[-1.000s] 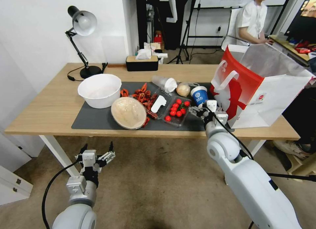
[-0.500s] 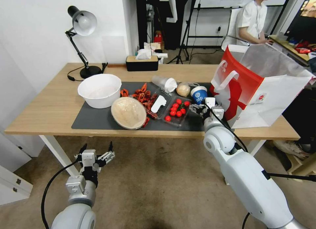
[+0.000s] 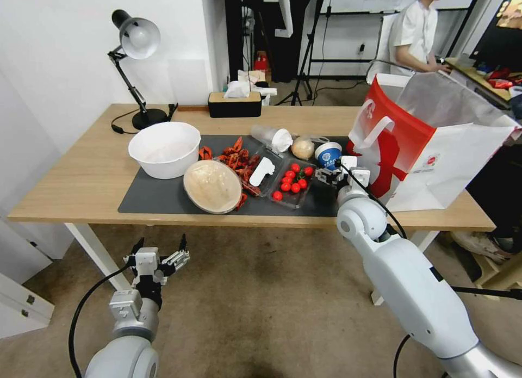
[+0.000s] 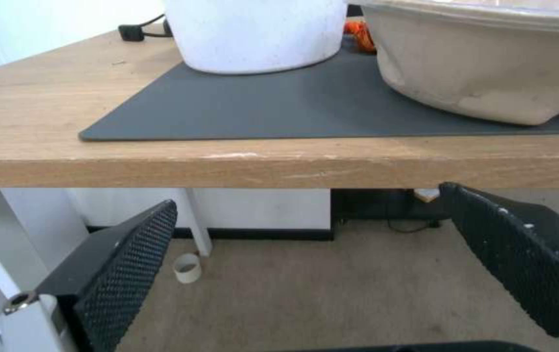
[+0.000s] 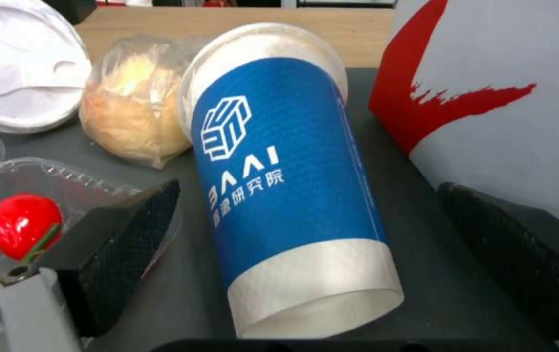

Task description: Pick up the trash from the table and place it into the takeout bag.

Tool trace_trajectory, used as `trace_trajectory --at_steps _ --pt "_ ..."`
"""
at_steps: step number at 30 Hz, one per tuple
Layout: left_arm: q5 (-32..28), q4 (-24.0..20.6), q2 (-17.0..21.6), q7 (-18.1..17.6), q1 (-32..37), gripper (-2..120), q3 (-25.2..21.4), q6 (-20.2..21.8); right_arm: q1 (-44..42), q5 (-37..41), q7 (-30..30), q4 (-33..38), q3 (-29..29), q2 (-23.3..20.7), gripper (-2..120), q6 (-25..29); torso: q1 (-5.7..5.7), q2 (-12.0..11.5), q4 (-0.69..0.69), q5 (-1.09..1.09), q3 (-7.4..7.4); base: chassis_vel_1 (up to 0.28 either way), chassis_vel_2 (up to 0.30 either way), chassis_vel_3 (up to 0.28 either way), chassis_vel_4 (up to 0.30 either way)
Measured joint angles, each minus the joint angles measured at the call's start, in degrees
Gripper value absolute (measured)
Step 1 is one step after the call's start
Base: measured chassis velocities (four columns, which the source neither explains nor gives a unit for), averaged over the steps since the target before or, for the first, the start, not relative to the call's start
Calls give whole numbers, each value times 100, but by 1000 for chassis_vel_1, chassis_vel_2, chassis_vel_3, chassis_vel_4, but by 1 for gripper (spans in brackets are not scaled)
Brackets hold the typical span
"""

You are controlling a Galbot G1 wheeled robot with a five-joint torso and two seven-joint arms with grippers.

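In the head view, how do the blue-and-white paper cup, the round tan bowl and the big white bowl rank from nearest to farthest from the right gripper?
1. Blue-and-white paper cup: right at the open right gripper, beside the takeout bag.
2. Round tan bowl: mid-mat, toward the robot's left.
3. Big white bowl: at the mat's far left corner.

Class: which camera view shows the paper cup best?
The right wrist view: the paper cup stands close up between the open right gripper's fingers, logo readable. The head view shows it small, partly hidden.

Matt paper cup, crinkly clear-wrapped ball, glossy paper bag, wood table.
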Motion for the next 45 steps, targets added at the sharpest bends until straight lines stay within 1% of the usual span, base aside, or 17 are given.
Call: trace_trajectory --at_steps 14,45 --pt "-5 8 -7 -5 2 100 -17 -7 133 135 -45 -215 -52 0 100 -119 0 0 0 0 0 0 0 0 0" --pt "-4 -2 4 -15 12 100 8 -12 -16 136 -47 -205 21 -12 100 -160 0 0 0 0 0 0 0 0 0"
